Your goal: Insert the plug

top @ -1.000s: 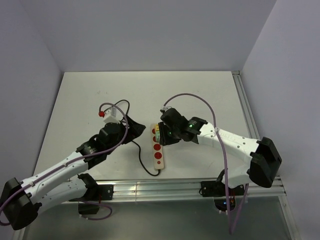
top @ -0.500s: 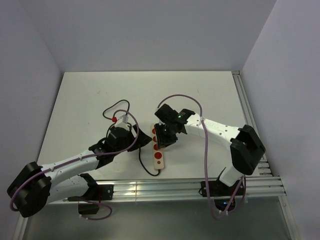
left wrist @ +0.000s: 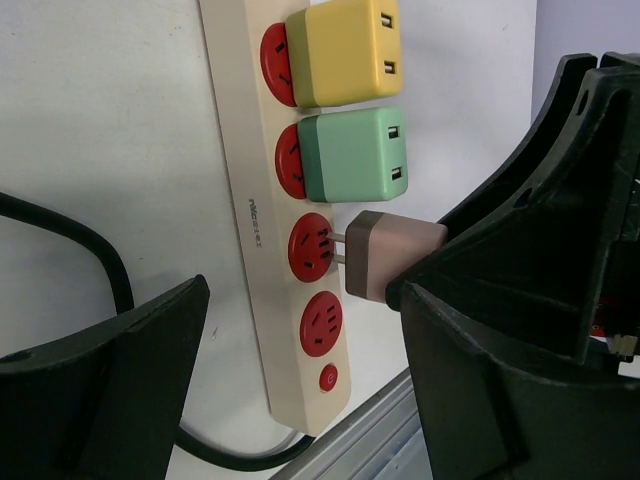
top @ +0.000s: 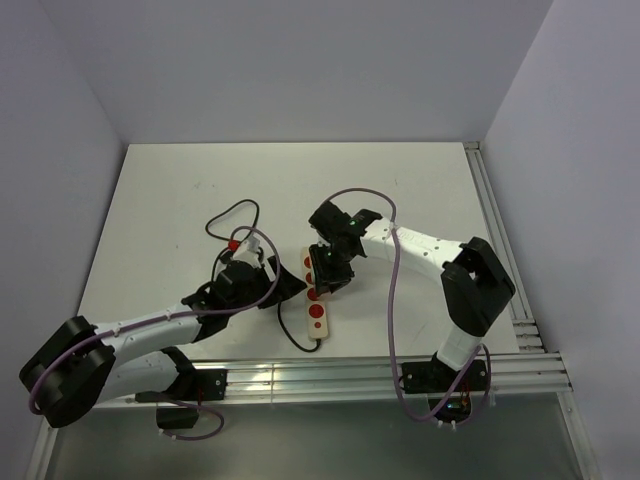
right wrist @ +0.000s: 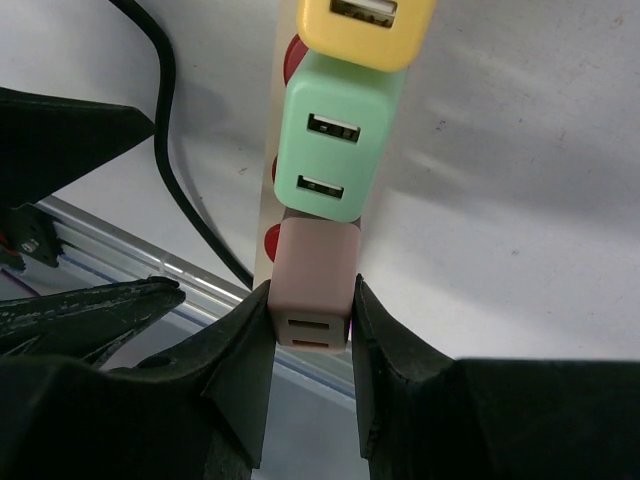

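Your right gripper [right wrist: 310, 300] was clenched on the dusty-pink plug [left wrist: 385, 255], one finger on each flank. The plug stood at the third socket of the power strip [left wrist: 262, 210], counting from the strip's yellow end. Its prongs had entered that socket, but bare metal showed between the plug body and the strip's face, so it was not seated flush. Just beside it on the strip sat a green adapter [left wrist: 355, 155], and beyond that a yellow adapter [left wrist: 345, 50], both pushed fully home. On the plug's other side the strip had one free socket [left wrist: 322, 322] and a small red button [left wrist: 327, 378].

Your left gripper [top: 285, 277] was spread wide and grasped nothing. It hovered beside the strip near the button end, with one finger on the side where the black cord [left wrist: 90, 240] curved away. The other finger was on the same side (close to the right gripper's fingers – whether they touched, you could not tell).
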You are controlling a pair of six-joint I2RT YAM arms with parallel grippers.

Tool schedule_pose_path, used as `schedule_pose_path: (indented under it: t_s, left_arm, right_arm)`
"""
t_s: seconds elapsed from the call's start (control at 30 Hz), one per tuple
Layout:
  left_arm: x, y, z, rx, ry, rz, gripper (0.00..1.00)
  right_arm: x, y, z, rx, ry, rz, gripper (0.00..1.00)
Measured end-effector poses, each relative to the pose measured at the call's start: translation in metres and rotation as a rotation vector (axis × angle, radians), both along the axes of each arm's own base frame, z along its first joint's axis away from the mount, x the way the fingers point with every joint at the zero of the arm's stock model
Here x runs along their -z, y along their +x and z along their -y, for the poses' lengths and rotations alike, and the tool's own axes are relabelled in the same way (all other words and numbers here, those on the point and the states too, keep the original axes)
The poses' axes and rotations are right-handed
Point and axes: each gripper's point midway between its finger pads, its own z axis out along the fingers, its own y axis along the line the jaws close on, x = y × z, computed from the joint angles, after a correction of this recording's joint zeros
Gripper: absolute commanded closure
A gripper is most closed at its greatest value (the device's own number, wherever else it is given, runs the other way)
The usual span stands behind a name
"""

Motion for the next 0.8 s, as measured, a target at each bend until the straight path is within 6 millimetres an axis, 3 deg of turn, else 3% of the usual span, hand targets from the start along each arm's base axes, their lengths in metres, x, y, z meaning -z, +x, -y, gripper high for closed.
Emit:
schedule_pose_path:
  t_s: [0.27, 0.4, 0.6, 0.8]
  left_arm:
    - [0.008, -0.003, -0.001, 0.008, -0.003, -0.005, 0.19]
    - [0.013, -0.004, -0.003, 0.000, -0.001, -0.015, 0.25]
    - [0.034, -0.006, -0.014, -0.039, 0.047, -0.041, 0.30]
    - [0.049, -0.001, -0.008, -0.034, 0.060, -0.063, 0.38]
  right_arm:
    - [0.001, 0.001, -0.001, 0.000, 0.001, -0.020, 1.00]
    - [0.002, 0.002, -0.002, 0.002, -0.008, -0.039, 1.00]
    - [0.002, 0.005, -0.003, 0.016, -0.036, -0.059, 1.00]
    - [0.003, 0.006, -0.001, 0.037, -0.061, -0.065, 1.00]
